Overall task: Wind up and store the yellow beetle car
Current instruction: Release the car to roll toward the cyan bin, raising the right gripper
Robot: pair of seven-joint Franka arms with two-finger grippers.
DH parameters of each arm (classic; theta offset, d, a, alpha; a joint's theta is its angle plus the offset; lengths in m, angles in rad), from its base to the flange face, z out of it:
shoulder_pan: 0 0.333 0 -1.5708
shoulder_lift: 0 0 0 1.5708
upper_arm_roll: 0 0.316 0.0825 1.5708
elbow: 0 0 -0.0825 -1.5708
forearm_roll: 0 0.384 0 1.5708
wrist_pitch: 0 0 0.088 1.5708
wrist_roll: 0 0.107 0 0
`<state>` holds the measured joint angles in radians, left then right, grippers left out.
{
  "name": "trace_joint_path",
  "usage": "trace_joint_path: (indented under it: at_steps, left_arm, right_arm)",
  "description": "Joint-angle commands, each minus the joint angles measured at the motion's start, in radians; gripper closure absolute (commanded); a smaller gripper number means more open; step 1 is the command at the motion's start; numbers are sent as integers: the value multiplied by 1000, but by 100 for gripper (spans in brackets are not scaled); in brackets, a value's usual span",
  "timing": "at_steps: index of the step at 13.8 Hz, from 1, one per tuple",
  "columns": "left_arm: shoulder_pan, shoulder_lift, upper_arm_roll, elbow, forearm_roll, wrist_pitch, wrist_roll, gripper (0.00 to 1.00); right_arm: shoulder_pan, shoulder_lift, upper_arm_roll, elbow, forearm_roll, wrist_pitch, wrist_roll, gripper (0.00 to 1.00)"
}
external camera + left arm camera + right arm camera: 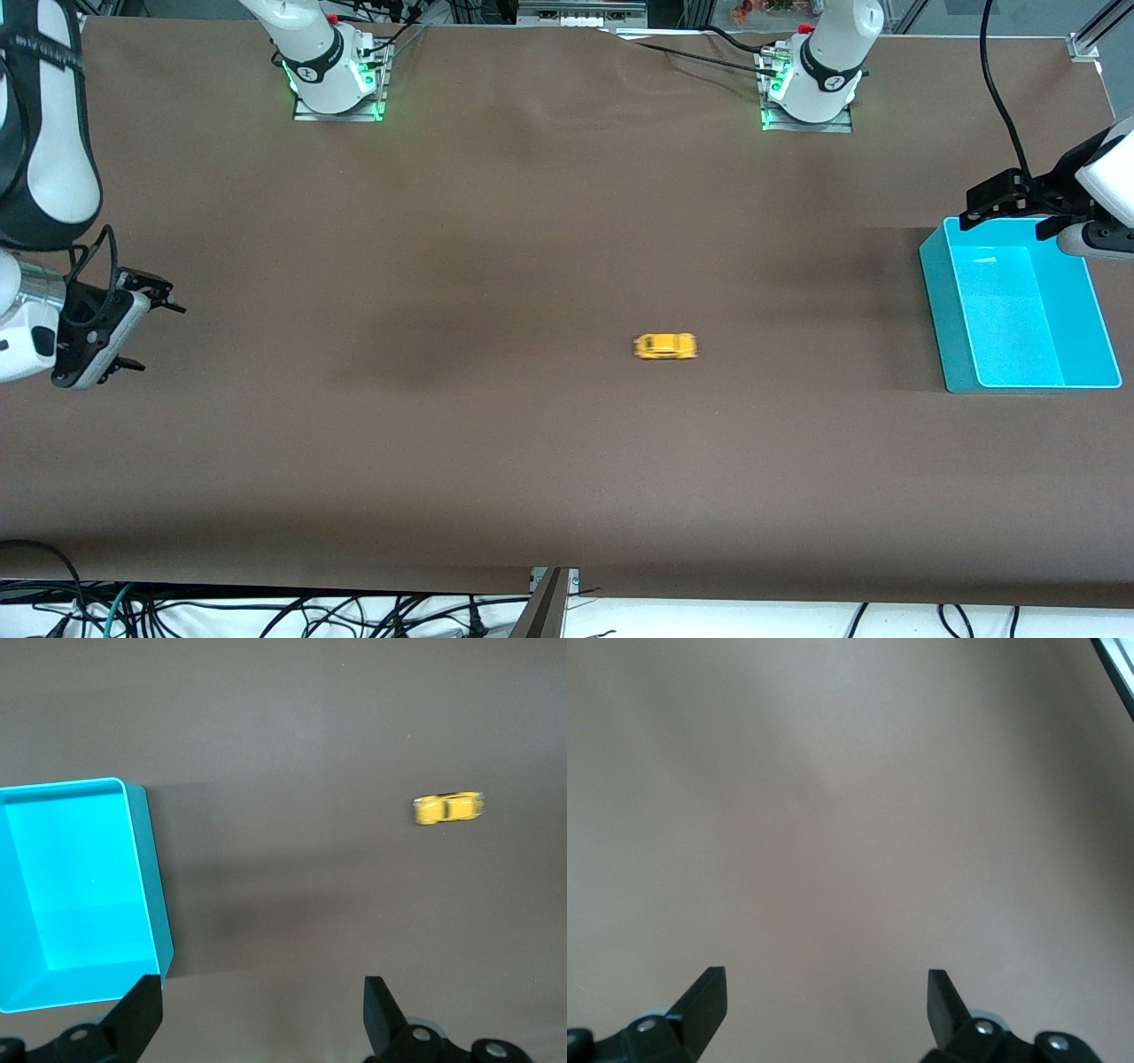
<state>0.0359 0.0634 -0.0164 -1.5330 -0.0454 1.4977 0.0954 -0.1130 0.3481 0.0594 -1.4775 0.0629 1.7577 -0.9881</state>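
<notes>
The yellow beetle car (pixel 665 346) stands alone on the brown table near its middle, and looks slightly smeared. It also shows in the left wrist view (pixel 449 807). The teal bin (pixel 941 310) sits empty at the left arm's end of the table, and its wall shows in the left wrist view (pixel 151 877). My left gripper (pixel 974 208) is open and empty, up over the bin's edge that lies farthest from the front camera; in its wrist view (pixel 263 988) only table lies between the fingers. My right gripper (pixel 155 335) is open and empty at the right arm's end, over bare table (pixel 827 983).
The brown cloth table (pixel 443 266) stretches wide between the car and both grippers. Cables hang below the table's front edge (pixel 266 611). The arm bases (pixel 337 80) stand along the edge farthest from the front camera.
</notes>
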Motion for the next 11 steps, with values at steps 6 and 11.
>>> trace_joint_path:
  at_steps: [6, 11]
  left_arm:
    - [4, 6, 0, 17, -24, 6, -6, 0]
    - [-1, 16, -2, 24, -13, 9, -10, 0]
  right_arm:
    - [39, -77, 54, 51, -5, -205, 748, 0]
    - [52, -83, 86, 52, -20, -210, 936, 0]
